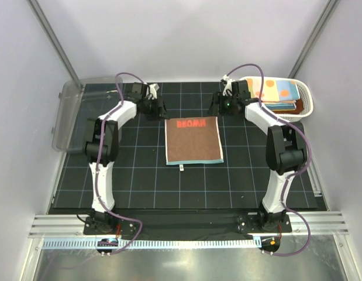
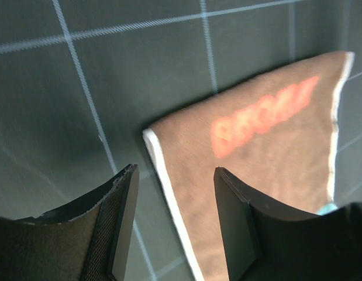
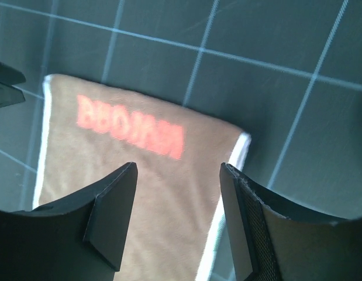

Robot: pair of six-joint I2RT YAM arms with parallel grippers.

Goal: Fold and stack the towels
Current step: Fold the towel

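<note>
1. A black gridded mat (image 1: 140, 175) is spread across the table, and everything else is set on it or along its edges.
2. A clear plastic bin (image 1: 66, 117) is seen at the left edge of the mat, towards the far corner, well apart from the cloth in the middle.
3. A white lattice basket (image 1: 306, 105) is placed at the far right corner, just beside the right arm's wrist.
4. The brown towel (image 1: 193, 140) is laid flat near the middle of the mat, between the two arms, as a neat rectangle. It is edged in a pale border, and coral-red lettering is printed along its far edge (too blurred in the wrist views to be read with certainty). A small tag is seen at its near edge.
5. A stack of towels (image 1: 277, 91) is held inside the basket. The top one is light blue with orange and yellow patches, and darker cloth is glimpsed beneath it.
6. The left gripper (image 2: 175, 170) is held above the far left corner of the brown towel. Its jaws are spread, and nothing is pinched between them.
7. The right gripper (image 3: 178, 167) is held above the far right corner of the same towel. Its jaws are likewise parted, and no cloth is gripped.
</note>
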